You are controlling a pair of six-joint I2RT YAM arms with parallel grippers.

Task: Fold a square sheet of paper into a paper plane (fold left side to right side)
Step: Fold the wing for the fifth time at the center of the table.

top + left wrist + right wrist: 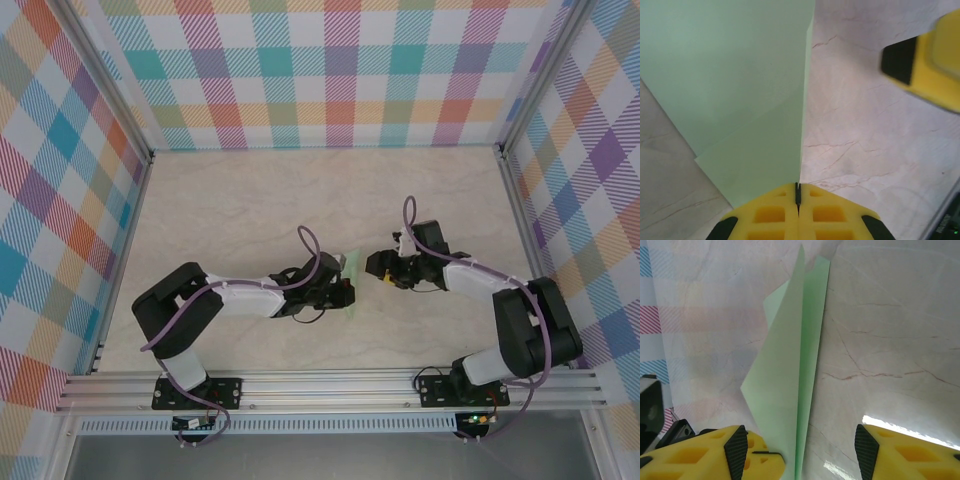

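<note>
Right wrist, creased pale-green paper plane

The counter is pale, marble-veined (thin reddish veins up close); the paper plane, pale green and creased lengthwise, lies near its middle.

Left arm and right arm: black joint housings, white link shells, purple cables looping alongside, black base plates. Left gripper and right gripper: yellow fingers moulded with square cut-outs, black pads at the tips.
</note>
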